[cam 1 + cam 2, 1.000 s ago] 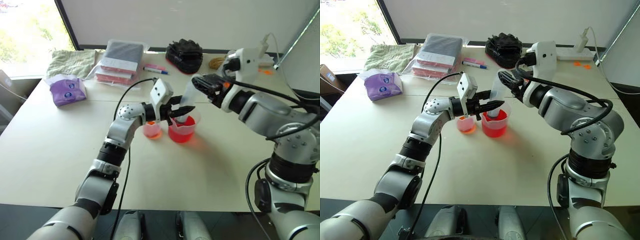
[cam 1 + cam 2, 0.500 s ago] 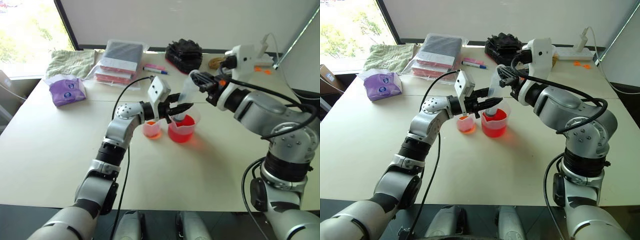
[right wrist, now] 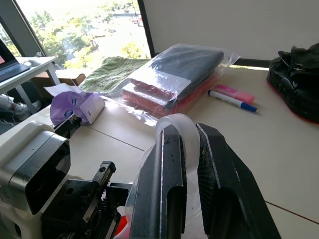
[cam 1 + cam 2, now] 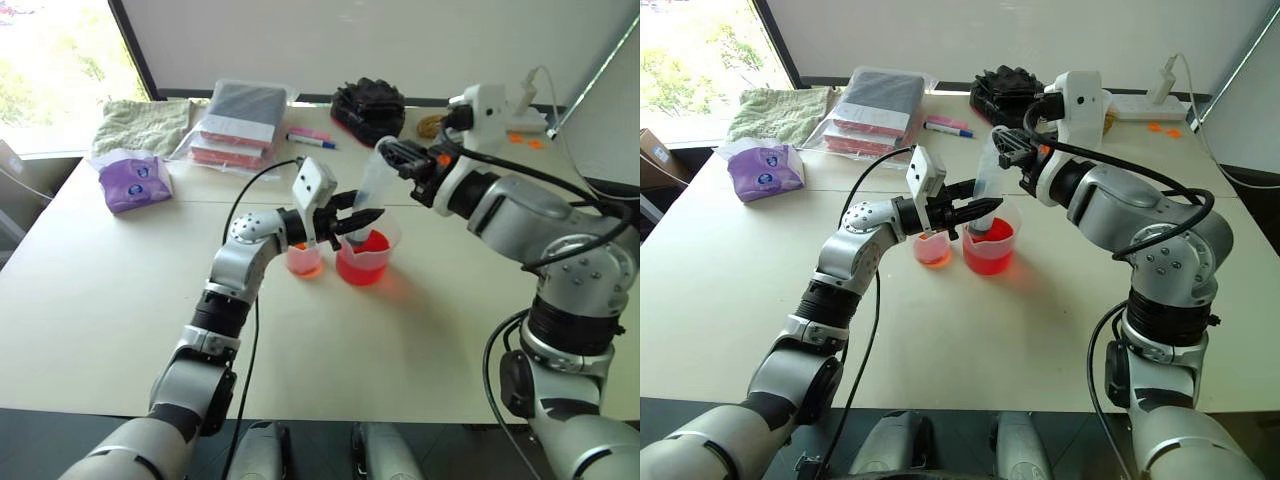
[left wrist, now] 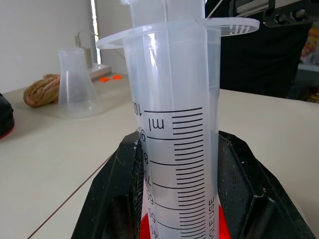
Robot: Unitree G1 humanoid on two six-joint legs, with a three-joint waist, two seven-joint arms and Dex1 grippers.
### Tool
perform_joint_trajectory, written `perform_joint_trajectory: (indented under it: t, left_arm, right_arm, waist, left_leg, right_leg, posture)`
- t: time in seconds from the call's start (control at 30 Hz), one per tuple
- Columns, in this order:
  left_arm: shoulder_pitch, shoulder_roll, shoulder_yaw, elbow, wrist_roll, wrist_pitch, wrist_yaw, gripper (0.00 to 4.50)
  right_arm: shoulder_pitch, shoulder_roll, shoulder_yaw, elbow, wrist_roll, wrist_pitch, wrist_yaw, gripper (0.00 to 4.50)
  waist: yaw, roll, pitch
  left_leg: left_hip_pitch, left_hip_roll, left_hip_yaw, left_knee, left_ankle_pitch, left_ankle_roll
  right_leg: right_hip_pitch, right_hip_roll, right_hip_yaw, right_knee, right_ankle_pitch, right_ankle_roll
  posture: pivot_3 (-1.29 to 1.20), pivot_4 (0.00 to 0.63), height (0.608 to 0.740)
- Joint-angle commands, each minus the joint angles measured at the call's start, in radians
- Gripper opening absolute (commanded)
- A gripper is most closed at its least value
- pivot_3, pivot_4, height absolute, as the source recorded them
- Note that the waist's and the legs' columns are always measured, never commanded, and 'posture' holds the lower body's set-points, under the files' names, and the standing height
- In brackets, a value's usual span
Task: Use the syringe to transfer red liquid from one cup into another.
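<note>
Gripping one syringe (image 4: 985,190), both grippers (image 4: 980,208) (image 4: 1002,158) closed; two cups (image 4: 989,248) (image 4: 931,248) below

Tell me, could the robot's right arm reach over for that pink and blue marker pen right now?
Probably not just now. The right gripper is shut on the top of the syringe, which stands in the beaker. The marker pen lies uncovered farther back on the table, but that gripper would have to let go first.

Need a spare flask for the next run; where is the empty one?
Left wrist view: the clear flask stands on the table beyond the syringe, beside a rope coil.
</note>
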State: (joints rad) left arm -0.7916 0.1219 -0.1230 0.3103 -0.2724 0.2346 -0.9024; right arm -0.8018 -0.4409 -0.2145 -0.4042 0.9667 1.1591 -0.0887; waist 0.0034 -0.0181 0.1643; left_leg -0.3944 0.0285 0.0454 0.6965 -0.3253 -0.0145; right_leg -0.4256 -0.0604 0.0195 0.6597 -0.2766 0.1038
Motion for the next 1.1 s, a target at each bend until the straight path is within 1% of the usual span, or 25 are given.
perform_joint_trajectory:
  t: [0.03,0.53,0.93,1.07,1.1]
  left_arm:
    - [0.017,-0.029,-0.08,-0.054,-0.001,-0.016,-0.065,1.48]
    - [0.022,-0.043,-0.094,-0.047,0.01,-0.029,-0.061,1.48]
    - [0.02,-0.043,-0.093,-0.045,0.011,-0.033,-0.065,1.48]
    - [0.009,-0.049,-0.084,-0.04,0.009,-0.034,-0.054,1.48]
    - [0.006,-0.051,-0.082,-0.039,0.009,-0.035,-0.051,1.48]
  right_arm:
    - [-0.092,-0.019,-0.114,0.011,-0.041,-0.117,-0.021,0.03]
    - [-0.115,-0.015,-0.152,0.023,-0.04,-0.142,-0.022,0.03]
    - [-0.115,-0.011,-0.155,0.026,-0.035,-0.142,-0.009,0.03]
    - [-0.096,-0.008,-0.154,0.016,0.0,-0.114,0.007,0.03]
    - [-0.088,-0.008,-0.153,0.013,0.014,-0.105,0.013,0.86]
  waist:
    - [-0.001,0.0,0.0]
    - [0.0,0.0,0.0]
    - [0.0,0.0,0.0]
    - [0.0,0.0,0.0]
    - [0.001,0.0,0.0]
  left_leg:
    - [0.0,0.0,0.0,0.0,0.0,0.0]
    - [0.0,0.0,0.0,0.0,0.0,0.0]
    - [-0.001,0.001,0.0,-0.001,0.0,0.0]
    - [-0.001,0.001,0.0,-0.001,0.0,0.0]
    - [-0.001,0.001,0.0,-0.001,0.0,0.0]
  right_leg:
    - [0.0,0.0,0.0,0.0,0.0,0.0]
    - [0.0,0.0,0.0,-0.001,0.0,0.0]
    - [0.0,0.0,0.0,-0.002,0.0,0.0]
    - [0.0,0.0,0.0,-0.002,0.0,0.0]
    - [0.0,0.0,0.0,-0.002,0.0,0.0]
  posture:
    - [0.0,0.15,0.74]
    - [0.0,0.15,0.74]
    - [0.0,0.15,0.74]
    - [0.0,0.15,0.74]
    - [0.0,0.15,0.74]
